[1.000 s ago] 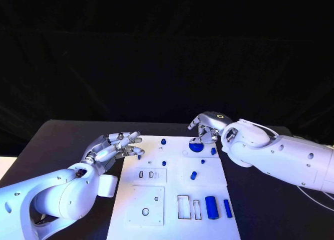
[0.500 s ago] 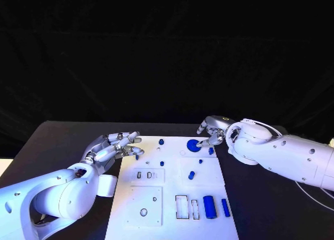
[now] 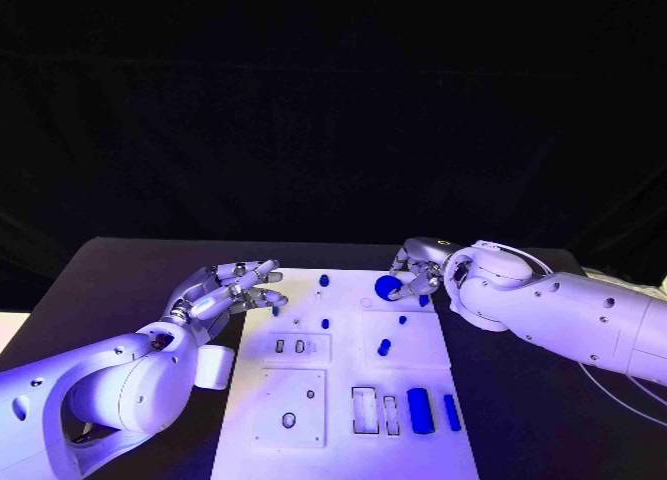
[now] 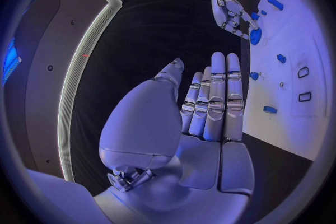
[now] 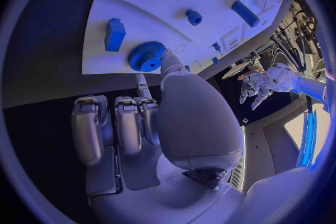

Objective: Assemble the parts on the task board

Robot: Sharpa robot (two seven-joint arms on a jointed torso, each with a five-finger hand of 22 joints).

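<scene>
White rectangular task board point(image 3: 348, 400): flat on black table point(image 3: 103, 270), between both hands. Right hand point(image 3: 417, 268): at board's far edge, thumb and a finger pinching round blue toothed gear point(image 5: 146, 56), gear touching board. Left hand point(image 3: 229, 290): beside board's far-left corner, fingers apart, holding nothing.
</scene>
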